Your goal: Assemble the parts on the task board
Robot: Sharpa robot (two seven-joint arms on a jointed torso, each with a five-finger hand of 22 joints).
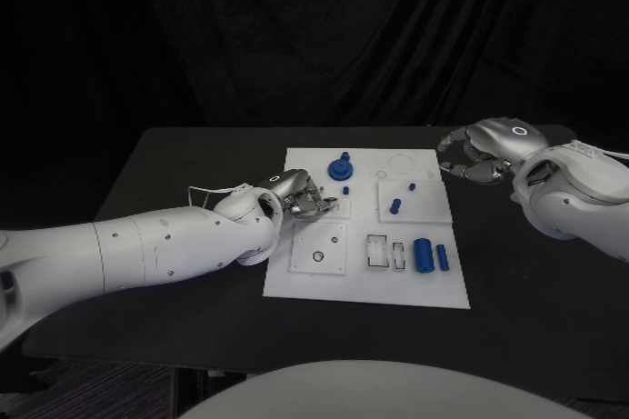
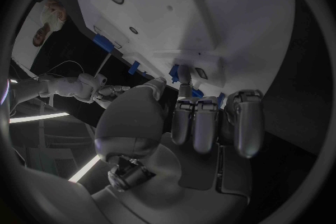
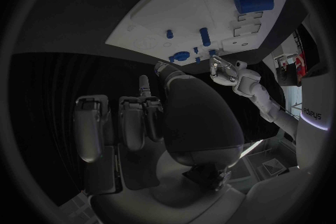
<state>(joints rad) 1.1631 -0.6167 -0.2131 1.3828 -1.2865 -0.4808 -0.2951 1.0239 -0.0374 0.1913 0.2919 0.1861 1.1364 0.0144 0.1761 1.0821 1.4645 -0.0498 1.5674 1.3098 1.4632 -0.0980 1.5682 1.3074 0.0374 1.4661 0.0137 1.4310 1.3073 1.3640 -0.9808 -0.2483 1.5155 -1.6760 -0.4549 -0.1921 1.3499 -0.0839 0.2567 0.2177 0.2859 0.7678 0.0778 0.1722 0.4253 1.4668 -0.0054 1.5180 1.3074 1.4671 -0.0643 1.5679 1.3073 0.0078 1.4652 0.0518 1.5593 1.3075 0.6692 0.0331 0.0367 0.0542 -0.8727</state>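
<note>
Left hand [image 1: 296, 197] hovering over task board [image 1: 367, 283] at its left edge, fingers curling inward, unclear whether holding anything; blue flanged part [image 1: 341, 169] standing just beyond fingertips, small peg [image 1: 346, 190] beside. Right hand [image 1: 488, 154] waiting off board's far right corner, above desk [image 1: 171, 164], fingers curled, empty. Large blue cylinder [image 1: 424, 254] lying well apart, near board's right edge.

Left wrist view: fingers [image 2: 203, 123] loosely bent, small blue part close at fingertips; contact unclear. Judging step as fine handling of small part, pick-up or placing unclear; next move needing precision.

Right wrist view: right hand's fingers [image 3: 133, 123] folded over dark desk, board [image 3: 168, 17] well apart.
</note>
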